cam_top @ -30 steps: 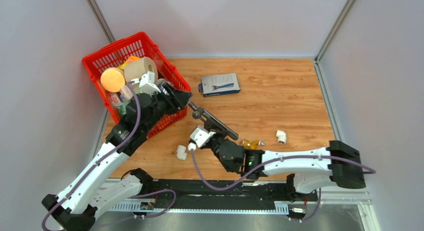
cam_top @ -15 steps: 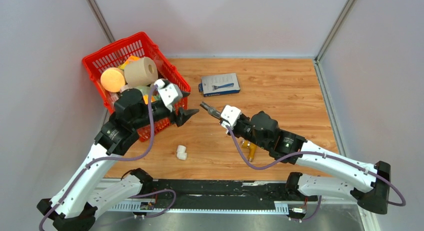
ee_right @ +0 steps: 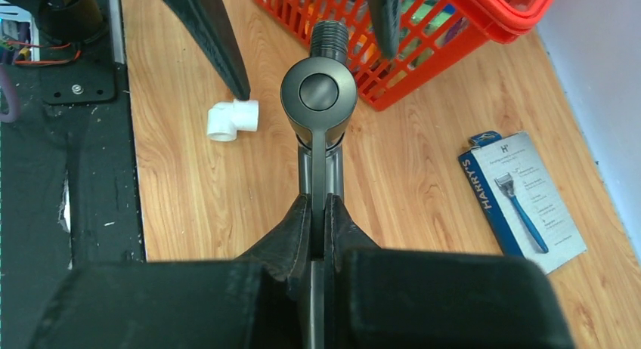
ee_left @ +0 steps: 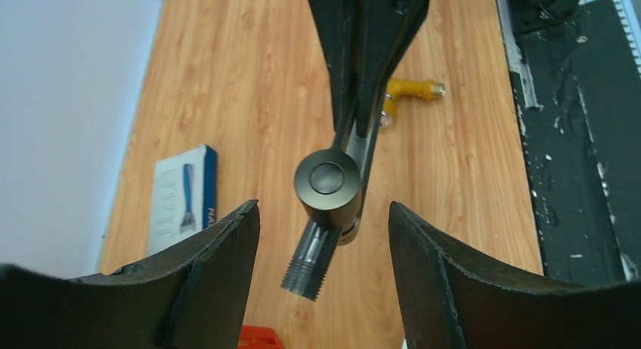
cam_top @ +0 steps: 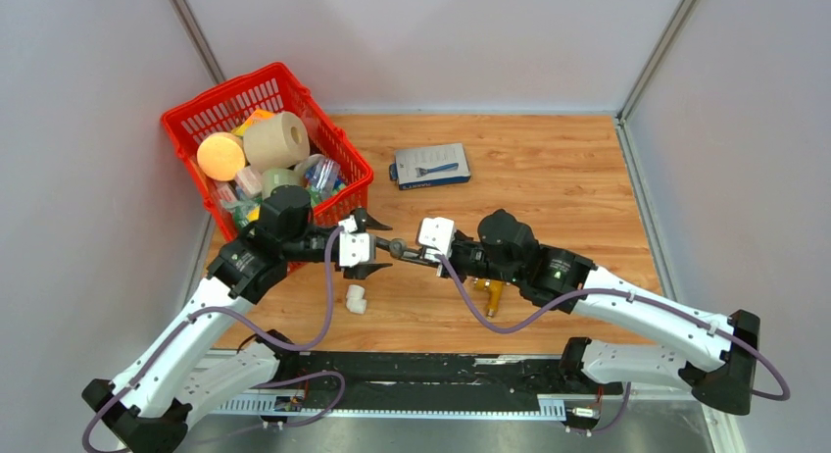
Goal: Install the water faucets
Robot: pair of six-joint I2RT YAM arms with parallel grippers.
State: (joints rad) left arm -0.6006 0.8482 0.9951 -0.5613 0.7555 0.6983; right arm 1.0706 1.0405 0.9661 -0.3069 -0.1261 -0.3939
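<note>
A dark grey metal water faucet (cam_top: pixel 397 245) is held in the air above the wooden table between the two arms. My right gripper (cam_top: pixel 423 255) is shut on its thin flat stem (ee_right: pixel 320 168); the round head (ee_right: pixel 319 92) and threaded end (ee_right: pixel 328 36) point away from it. My left gripper (cam_top: pixel 375 245) is open, its two fingers either side of the faucet head (ee_left: pixel 326 179) and the threaded stub (ee_left: pixel 306 270), not touching them. A white elbow fitting (cam_top: pixel 356 298) lies on the table below the left gripper and shows in the right wrist view (ee_right: pixel 234 118).
A red basket (cam_top: pixel 335 144) full of household items stands at the back left, close behind the left gripper. A blue razor box (cam_top: pixel 431 166) lies at the back middle. A yellow fitting (cam_top: pixel 490 294) lies under the right arm. Grey walls enclose the table.
The right gripper kept hold of the faucet and has moved it only a little. The left gripper let go, swung round and now faces the faucet head with its jaws open.
</note>
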